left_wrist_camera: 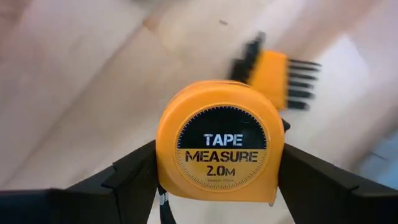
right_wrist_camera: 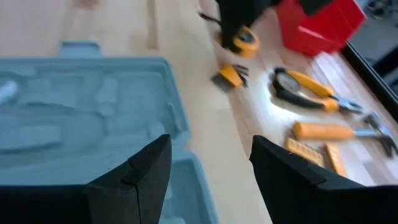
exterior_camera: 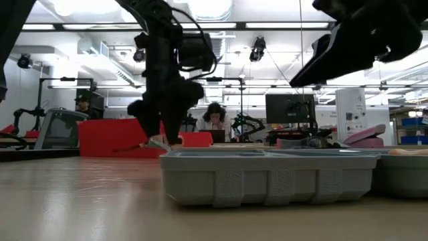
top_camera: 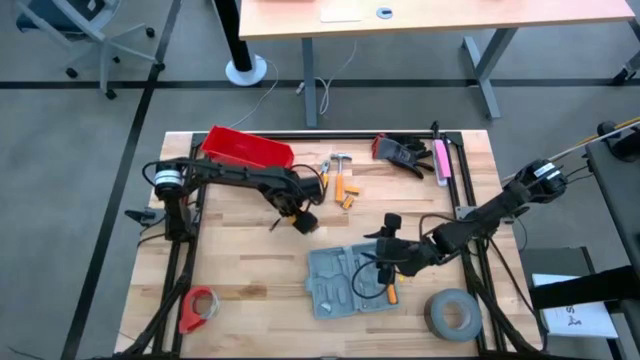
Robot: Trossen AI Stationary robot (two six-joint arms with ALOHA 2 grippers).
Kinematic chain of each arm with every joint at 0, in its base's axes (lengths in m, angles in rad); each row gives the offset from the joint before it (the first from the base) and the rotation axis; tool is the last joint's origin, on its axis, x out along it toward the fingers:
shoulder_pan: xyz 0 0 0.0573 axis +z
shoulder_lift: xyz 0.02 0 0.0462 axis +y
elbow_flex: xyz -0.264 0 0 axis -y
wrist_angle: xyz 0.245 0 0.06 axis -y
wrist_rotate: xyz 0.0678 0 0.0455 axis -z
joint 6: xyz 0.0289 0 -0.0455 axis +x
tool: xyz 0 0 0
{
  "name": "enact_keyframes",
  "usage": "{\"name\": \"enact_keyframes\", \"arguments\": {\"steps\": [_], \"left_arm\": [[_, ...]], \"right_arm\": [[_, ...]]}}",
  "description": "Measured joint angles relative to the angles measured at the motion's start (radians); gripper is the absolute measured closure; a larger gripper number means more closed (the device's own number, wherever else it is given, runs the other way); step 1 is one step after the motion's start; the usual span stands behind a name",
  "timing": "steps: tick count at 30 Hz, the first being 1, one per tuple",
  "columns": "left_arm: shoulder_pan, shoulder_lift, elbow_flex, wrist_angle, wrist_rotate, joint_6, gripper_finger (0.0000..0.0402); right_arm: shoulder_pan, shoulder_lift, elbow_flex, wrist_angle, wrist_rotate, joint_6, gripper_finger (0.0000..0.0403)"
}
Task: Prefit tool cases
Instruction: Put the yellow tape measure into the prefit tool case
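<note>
Plastic and pale wood dominate. I see my left pincer clamped on a rounded orange tape measure above the planked table. The moulded grey-blue tool case lies open and flat near the table's front, my right pincer half open over its recessed tray.

A flat grey-blue plastic tool case lies open at the wooden table's six o'clock side. The right gripper hovers over its three o'clock edge. The left gripper hangs at the case's eleven o'clock, near a red plastic bin.
</note>
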State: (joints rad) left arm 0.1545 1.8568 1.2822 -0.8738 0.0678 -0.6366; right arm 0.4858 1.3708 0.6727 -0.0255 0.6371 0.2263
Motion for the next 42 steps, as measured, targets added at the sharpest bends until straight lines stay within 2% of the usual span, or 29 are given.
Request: {"name": "enact_keyframes", "arguments": {"steps": [7, 12, 16, 20, 24, 28, 42], "left_arm": [[-0.085, -0.001, 0.073, -0.008, 0.050, -0.090, 0.0122], [-0.149, -0.001, 0.123, -0.007, 0.051, -0.188, 0.0120], [-0.202, 0.000, 0.158, 0.011, 0.051, -0.282, 0.0119], [-0.248, 0.000, 0.176, 0.080, 0.050, -0.377, 0.0119], [-0.282, 0.000, 0.171, 0.220, 0.045, -0.464, 0.0119], [-0.308, 0.000, 0.163, 0.310, 0.014, -0.521, 0.0119], [-0.355, 0.035, 0.157, 0.427, -0.145, -0.689, 0.0117]], "right_arm": [[0.000, 0.000, -0.018, -0.052, 0.020, 0.070, 0.0204], [-0.002, 0.000, -0.028, -0.059, 0.022, 0.108, 0.0204], [-0.005, 0.000, -0.029, -0.077, 0.066, 0.134, 0.0204], [-0.017, 0.000, -0.029, -0.070, 0.075, 0.119, 0.0204], [-0.022, 0.000, -0.029, -0.067, 0.075, 0.115, 0.0204], [-0.022, 0.000, -0.029, -0.067, 0.073, 0.121, 0.0204], [-0.022, 0.000, -0.030, -0.067, 0.071, 0.140, 0.0204]]}}
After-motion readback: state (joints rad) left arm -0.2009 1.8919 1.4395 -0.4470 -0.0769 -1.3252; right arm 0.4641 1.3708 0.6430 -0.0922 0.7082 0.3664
